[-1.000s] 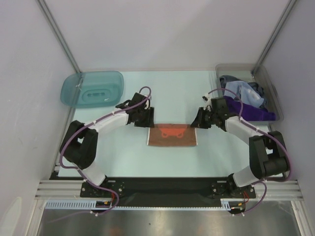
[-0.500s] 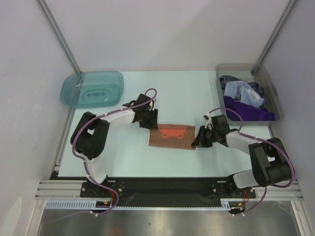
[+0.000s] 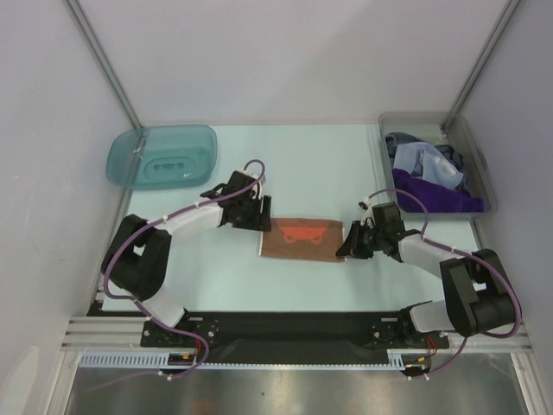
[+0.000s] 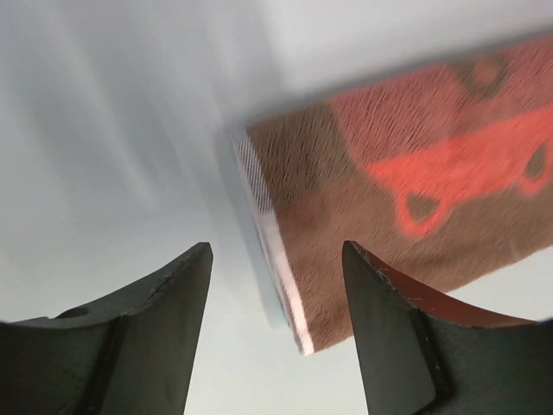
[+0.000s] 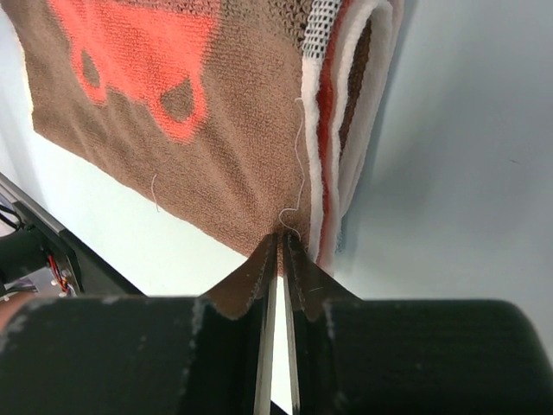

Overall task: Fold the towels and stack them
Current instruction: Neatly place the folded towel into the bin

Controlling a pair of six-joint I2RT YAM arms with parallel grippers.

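The orange-brown towel (image 3: 300, 239) with its red print lies flat at the middle of the table (image 3: 302, 164) as a folded strip, long side running left to right, and the step in hand looks like the next fold across that strip. The right tool (image 3: 344, 245) is clenched at the towel's right end. In its wrist view the tips meet right at the hem and appear to pinch only a thin bit of the brown face, while the white-edged stacked layers sit just beside the fingers rather than between them. That is the thing to watch: a lift from such a shallow bite would likely peel the top layer and undo the fold below, so a deeper grip that takes every layer would serve better. The left tool (image 3: 259, 216) is released, its jaws well apart and nothing in them, poised at the towel's left end near the far corner with the striped hem lying ahead of the gap. It should come down so that one finger slides under the whole thickness before closing, not merely on the top ply. With both ends held, the carry ought to stay low and level, both arms moving at the same pace, so the edges land flush and the print side stays smooth. The remaining towels, among them a purple towel (image 3: 436, 194) and a pale blue towel (image 3: 423, 160), sit heaped in the clear bin (image 3: 473, 164) at the right, well apart from this one.
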